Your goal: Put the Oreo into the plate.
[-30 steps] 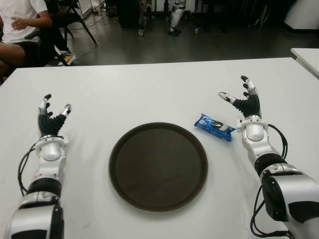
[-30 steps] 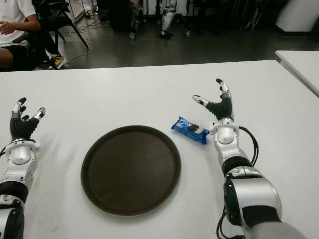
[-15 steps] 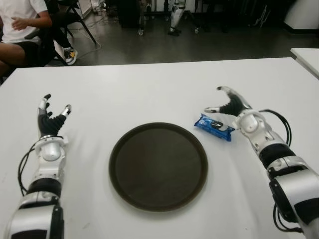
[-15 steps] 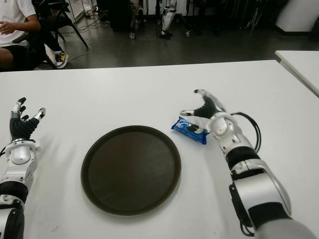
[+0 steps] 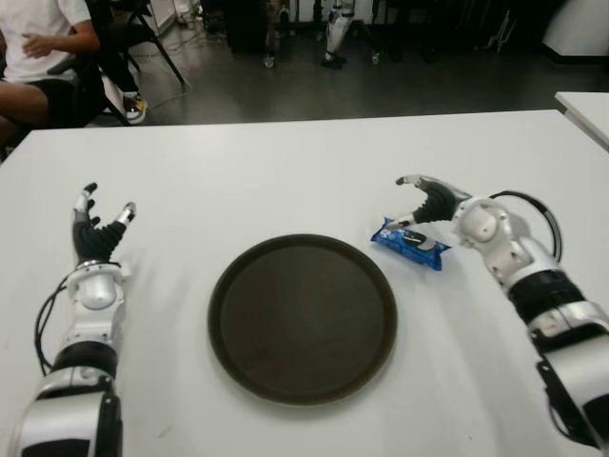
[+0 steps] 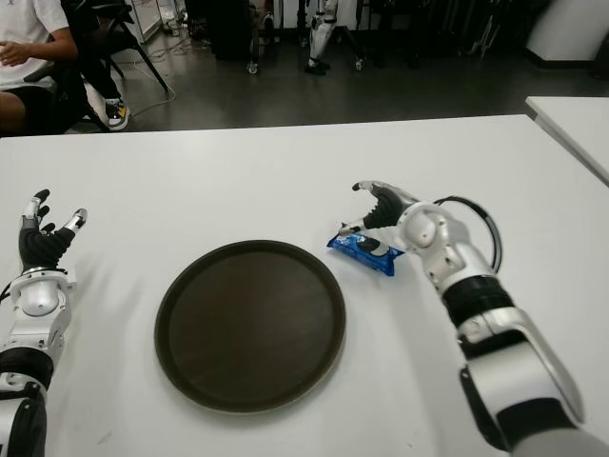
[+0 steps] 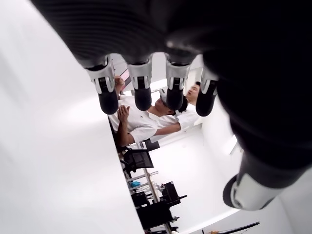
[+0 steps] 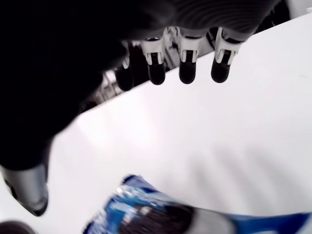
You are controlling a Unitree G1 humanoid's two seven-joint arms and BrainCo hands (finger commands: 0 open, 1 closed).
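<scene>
Just right of the plate (image 5: 303, 319) on the desk (image 5: 285, 181) lies the Oreo (image 5: 409, 243), so lower your right hand (image 5: 433, 205), fingers (image 8: 187, 68) spread and empty above it, and close across the packet's middle, while your left hand (image 5: 95, 233) waits open, well left of the plate.

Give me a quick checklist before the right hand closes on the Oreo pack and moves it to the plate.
1. Right hand over the Oreo pack: ok.
2. Right hand's fingers spread, nothing held: ok.
3. Pack lying on the white table, outside the plate: ok.
4. Plate bare, with room for the pack: ok.
5. Fingers touching the pack: not yet.
6. Left hand far left of the plate, fingers spread: ok.
</scene>
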